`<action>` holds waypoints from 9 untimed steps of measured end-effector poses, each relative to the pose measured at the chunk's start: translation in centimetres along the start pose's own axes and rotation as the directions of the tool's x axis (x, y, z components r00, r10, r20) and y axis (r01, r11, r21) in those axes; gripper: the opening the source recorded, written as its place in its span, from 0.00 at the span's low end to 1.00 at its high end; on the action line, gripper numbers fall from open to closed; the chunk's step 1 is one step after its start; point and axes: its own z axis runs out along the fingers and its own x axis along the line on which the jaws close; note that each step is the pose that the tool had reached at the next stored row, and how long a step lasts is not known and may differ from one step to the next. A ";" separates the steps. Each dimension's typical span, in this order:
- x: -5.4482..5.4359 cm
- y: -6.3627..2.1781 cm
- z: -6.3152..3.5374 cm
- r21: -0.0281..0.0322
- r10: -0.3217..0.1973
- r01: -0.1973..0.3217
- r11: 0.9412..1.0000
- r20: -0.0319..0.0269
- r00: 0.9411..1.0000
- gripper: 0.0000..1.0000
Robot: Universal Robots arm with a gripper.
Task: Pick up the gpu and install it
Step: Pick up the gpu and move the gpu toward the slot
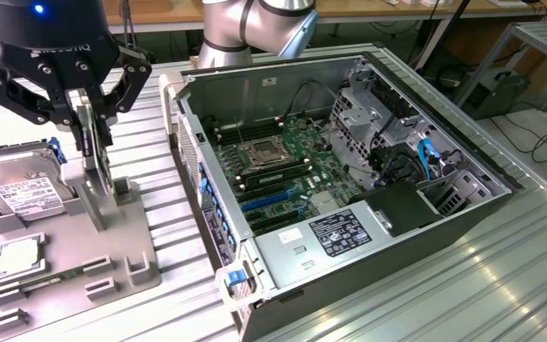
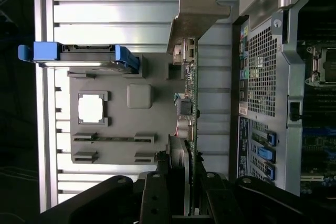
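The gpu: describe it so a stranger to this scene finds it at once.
At the exterior view's left of the computer case lies a grey holder tray. The gpu stands upright, in the gripper: a thin card with a metal bracket, unlike the white-labelled hard drive.

The black cylinder-bodied gripper [image 1: 91, 130] bore a small blue light [image 1: 38, 8] and pale lettering [image 1: 57, 50] above its fingers [image 1: 122, 89]. Silver pivot screws [image 1: 82, 66] studded the black finger linkages. Beyond them rose a silver-grey tubular arm [image 1: 245, 28].
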 end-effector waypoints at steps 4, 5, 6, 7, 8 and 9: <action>0.0 0.02 -0.82 0.000 0.000 0.000 1.000 0.000 1.000 0.27; 0.0 0.02 -1.00 0.000 0.000 0.000 1.000 0.000 1.000 0.27; 0.0 0.02 -1.17 0.000 0.000 0.000 1.000 0.000 1.000 0.27; 0.0 0.02 -1.32 -0.001 0.000 0.000 1.000 0.000 1.000 0.27; 0.0 0.03 -1.46 -0.001 0.000 0.000 1.000 0.000 1.000 0.27; 0.0 0.03 -1.58 -0.001 0.000 0.000 1.000 0.000 1.000 0.27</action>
